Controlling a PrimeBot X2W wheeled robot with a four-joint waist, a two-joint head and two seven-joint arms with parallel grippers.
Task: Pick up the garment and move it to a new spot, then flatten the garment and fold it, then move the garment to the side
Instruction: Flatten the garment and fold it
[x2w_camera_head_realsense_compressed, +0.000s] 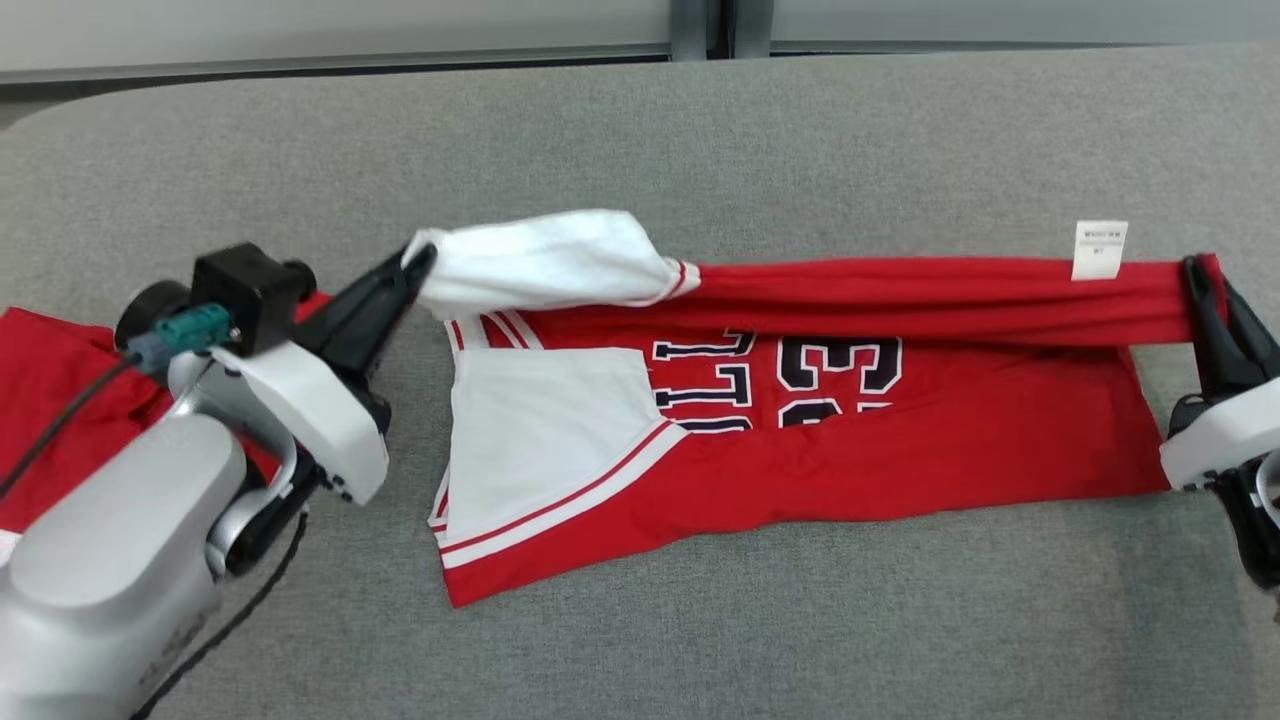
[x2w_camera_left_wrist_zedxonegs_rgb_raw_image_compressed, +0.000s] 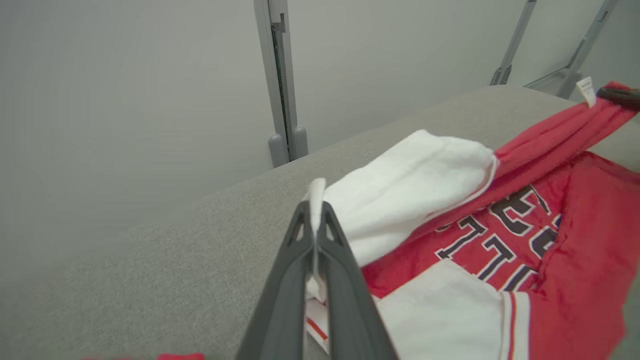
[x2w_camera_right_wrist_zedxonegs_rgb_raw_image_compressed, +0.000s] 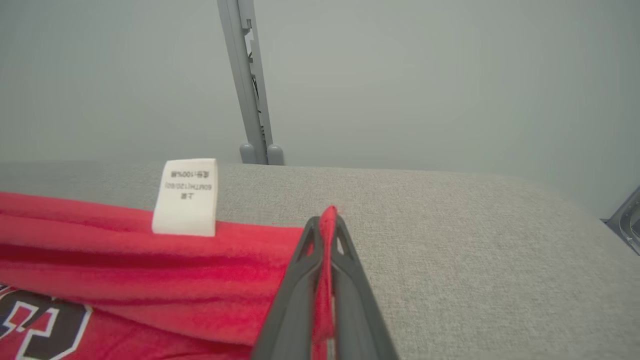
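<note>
The garment (x2w_camera_head_realsense_compressed: 860, 440) is a red jersey with white sleeves and dark lettering, lying across a grey cloth surface (x2w_camera_head_realsense_compressed: 700, 640). Its far edge is lifted and stretched taut between both grippers. My left gripper (x2w_camera_head_realsense_compressed: 418, 262) is shut on the white sleeve end (x2w_camera_left_wrist_zedxonegs_rgb_raw_image_compressed: 400, 190), which shows pinched between the dark fingers (x2w_camera_left_wrist_zedxonegs_rgb_raw_image_compressed: 300, 260). My right gripper (x2w_camera_head_realsense_compressed: 1195, 272) is shut on the red hem corner (x2w_camera_right_wrist_zedxonegs_rgb_raw_image_compressed: 327, 235). A white care label (x2w_camera_right_wrist_zedxonegs_rgb_raw_image_compressed: 186, 197) stands up from the raised red edge (x2w_camera_head_realsense_compressed: 940, 290).
More red cloth (x2w_camera_head_realsense_compressed: 50, 400) lies at the left edge under my left arm. A grey wall with a vertical post (x2w_camera_right_wrist_zedxonegs_rgb_raw_image_compressed: 247, 85) stands behind the surface's far edge. Bare grey surface lies in front of and behind the garment.
</note>
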